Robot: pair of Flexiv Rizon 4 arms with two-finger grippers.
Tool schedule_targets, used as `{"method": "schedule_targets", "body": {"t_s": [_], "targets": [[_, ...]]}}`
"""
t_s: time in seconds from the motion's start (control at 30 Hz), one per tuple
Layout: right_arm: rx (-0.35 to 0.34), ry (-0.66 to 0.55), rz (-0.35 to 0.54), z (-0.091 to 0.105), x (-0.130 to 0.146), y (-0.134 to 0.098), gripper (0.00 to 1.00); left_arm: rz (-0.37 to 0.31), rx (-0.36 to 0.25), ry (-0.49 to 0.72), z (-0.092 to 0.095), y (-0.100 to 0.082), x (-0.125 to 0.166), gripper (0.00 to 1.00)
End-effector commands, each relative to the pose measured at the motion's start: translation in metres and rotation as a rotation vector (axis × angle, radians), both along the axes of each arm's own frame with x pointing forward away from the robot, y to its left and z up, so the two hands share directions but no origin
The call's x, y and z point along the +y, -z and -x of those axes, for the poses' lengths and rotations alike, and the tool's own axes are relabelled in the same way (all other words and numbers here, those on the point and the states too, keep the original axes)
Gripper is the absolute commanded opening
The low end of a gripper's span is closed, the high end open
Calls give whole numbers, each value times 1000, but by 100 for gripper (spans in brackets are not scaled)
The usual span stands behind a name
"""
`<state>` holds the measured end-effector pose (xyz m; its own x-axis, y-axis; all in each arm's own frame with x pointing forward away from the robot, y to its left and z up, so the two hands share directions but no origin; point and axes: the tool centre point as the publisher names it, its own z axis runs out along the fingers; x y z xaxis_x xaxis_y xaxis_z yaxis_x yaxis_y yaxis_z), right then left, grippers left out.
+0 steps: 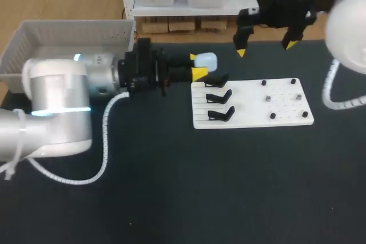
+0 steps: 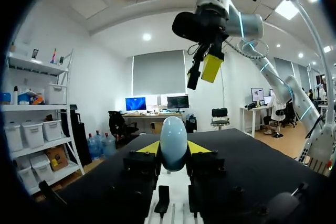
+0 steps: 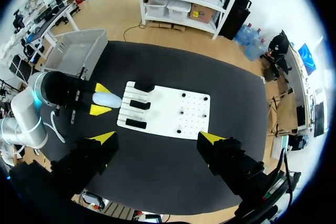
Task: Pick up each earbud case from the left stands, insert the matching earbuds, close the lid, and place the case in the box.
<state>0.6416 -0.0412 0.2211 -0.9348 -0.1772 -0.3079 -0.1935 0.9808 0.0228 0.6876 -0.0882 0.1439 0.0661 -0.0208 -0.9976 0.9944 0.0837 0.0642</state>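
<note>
My left gripper [image 1: 201, 66] lies level well above the table, shut on a pale blue, egg-shaped earbud case [image 1: 205, 60] at the far left corner of the white board [image 1: 251, 119]. In the left wrist view the case [image 2: 174, 142] stands upright between the yellow fingertips [image 2: 149, 148], over the board's black stands [image 2: 163, 203]. Three black stands [image 1: 219, 96] line the board's left side and hold nothing. Several small dark pieces [image 1: 267, 99] dot its right half. My right gripper [image 1: 266, 47] hangs open high over the board's far edge, with nothing between its fingers; its own view looks down on the board [image 3: 173, 124].
A grey slotted box [image 1: 63, 41] stands at the table's far left, behind my left arm; it also shows in the right wrist view as the box [image 3: 79, 51]. Black tabletop lies bare in front of the board.
</note>
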Motion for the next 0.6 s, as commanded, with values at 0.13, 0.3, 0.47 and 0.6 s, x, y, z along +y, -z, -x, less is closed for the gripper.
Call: {"method": "schedule_targets", "body": {"t_s": [0.13,0.3,0.47,0.6], "targets": [[-43,-12,-49,4,-6,2,100,-28,-49,-262,14,-41,48,0],[-43,-12,-49,4,-6,2,100,-76,-51,-356,-1,-44,83,0],[-43,-12,-49,4,-6,2,100,-99,-18,-485,-27,-34,126,0],[-43,-12,-49,4,-6,2,100,-103,26,-631,-49,-23,170,0]]}}
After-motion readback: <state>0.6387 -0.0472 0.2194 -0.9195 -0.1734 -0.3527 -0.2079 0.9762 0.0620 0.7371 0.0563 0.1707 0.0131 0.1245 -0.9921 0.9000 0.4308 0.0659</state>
